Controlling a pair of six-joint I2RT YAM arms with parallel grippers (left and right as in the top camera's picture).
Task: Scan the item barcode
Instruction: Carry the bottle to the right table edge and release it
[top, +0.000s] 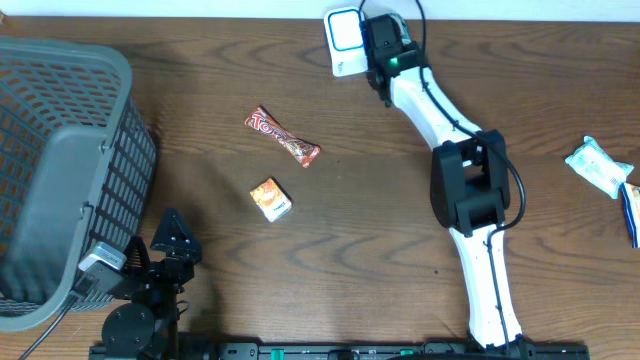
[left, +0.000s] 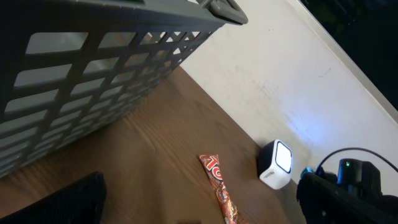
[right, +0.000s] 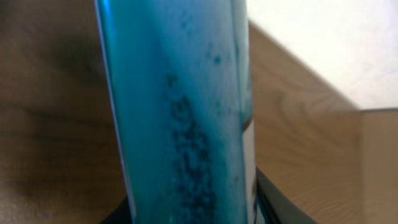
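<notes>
Scanner at far edge of table, right gripper beside it clamped on teal packet; left gripper spread wide, empty; risk: barcode side not visible, so packet may face wrong way & misread, or bump scanner.

basket: one, left of frame | white scanner: one, top centre | long red wrapper: one | small orange packet: one | pale teal packet: one, right edge | blue item cut off at right edge: one | arms: two, left arm, right arm | blue-green item filling right wrist view: one
</notes>
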